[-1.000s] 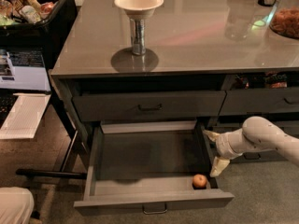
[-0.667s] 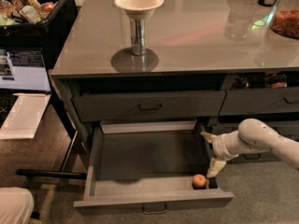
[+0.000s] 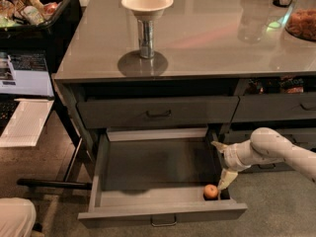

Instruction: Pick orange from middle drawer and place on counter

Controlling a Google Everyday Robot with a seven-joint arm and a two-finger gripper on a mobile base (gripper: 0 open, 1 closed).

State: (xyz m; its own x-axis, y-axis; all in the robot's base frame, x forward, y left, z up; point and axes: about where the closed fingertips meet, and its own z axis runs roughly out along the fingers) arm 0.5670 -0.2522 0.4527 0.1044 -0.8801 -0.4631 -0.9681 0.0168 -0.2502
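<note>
The orange (image 3: 211, 191) lies in the front right corner of the open middle drawer (image 3: 148, 169), against its front wall. My gripper (image 3: 221, 163) reaches in from the right over the drawer's right wall. It hangs just above and to the right of the orange. Its fingers are spread open and hold nothing, and the lower fingertip (image 3: 226, 180) is close to the fruit. The counter (image 3: 207, 38) spans the top of the cabinet above the drawers.
A cream bowl (image 3: 147, 3) sits on a metal can on the counter. A clear jar of brownish snacks (image 3: 302, 21) stands at the far right. A shut shallower drawer (image 3: 158, 111) is above the open one. A black cart with a tray (image 3: 29, 14) stands at left.
My gripper has shifted a little left and down, closer to the orange. The orange and the drawer have not moved.
</note>
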